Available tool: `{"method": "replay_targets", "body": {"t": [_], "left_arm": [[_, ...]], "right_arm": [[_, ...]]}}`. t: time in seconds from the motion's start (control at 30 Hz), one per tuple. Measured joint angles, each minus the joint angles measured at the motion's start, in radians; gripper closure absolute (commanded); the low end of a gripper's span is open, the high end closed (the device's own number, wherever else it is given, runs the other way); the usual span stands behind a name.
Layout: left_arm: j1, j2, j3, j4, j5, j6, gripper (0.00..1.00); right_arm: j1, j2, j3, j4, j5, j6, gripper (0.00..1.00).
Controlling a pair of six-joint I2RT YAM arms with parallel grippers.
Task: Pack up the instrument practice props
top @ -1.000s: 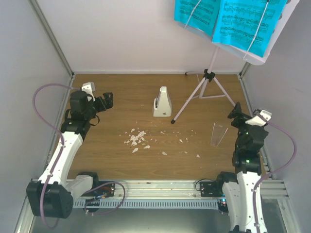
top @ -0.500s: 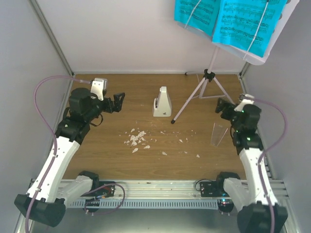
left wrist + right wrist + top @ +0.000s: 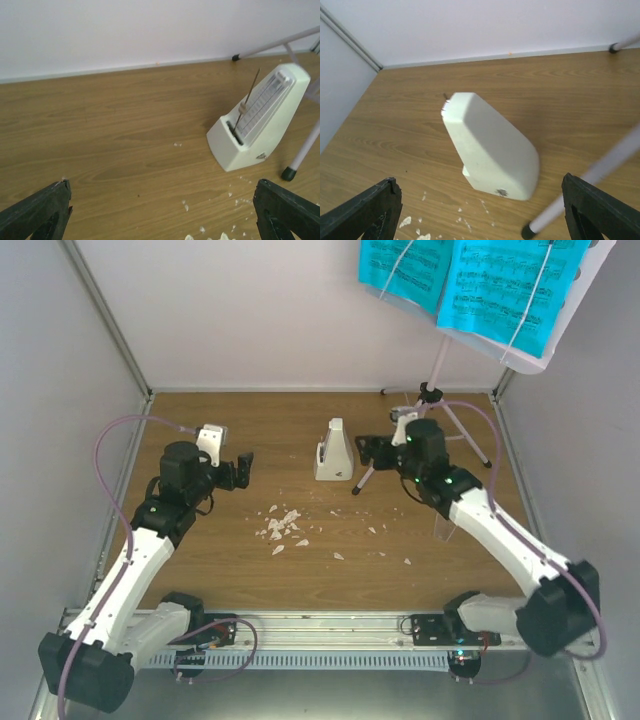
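A small white pyramid metronome (image 3: 334, 451) stands upright at mid-table; it also shows in the left wrist view (image 3: 260, 125) and the right wrist view (image 3: 490, 147). The pale-lilac tripod music stand (image 3: 437, 370) stands at the back right, its perforated plate (image 3: 577, 300) holding cyan sheet-music pages (image 3: 470, 280). My left gripper (image 3: 243, 469) is open and empty, left of the metronome and pointing at it. My right gripper (image 3: 366, 452) is open and empty, just right of the metronome, beside a stand leg (image 3: 600, 172).
White crumbs (image 3: 282, 525) are scattered on the wooden table in front of the metronome. A clear plastic piece (image 3: 447, 516) lies at the right, partly under my right arm. White walls close the back and sides.
My right arm has swung far left from the right edge to just beside the metronome. My left gripper has moved a little right and nearer, towards the metronome. The left stays open; the right has begun to close.
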Motion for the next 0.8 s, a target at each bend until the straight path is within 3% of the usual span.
{"method": "replay_targets", "body": {"t": [0.4,0.8], "left_arm": [[0.0,-0.011,-0.034,0.042,-0.041,0.034,0.01],[0.0,-0.019,-0.038,0.045,-0.08,0.04,0.01]], "right_arm": [[0.138,0.401,0.33,0.026,0.15,0.006,0.21],[0.148,0.548,0.421,-0.021,0.276,0.008,0.33]]}}
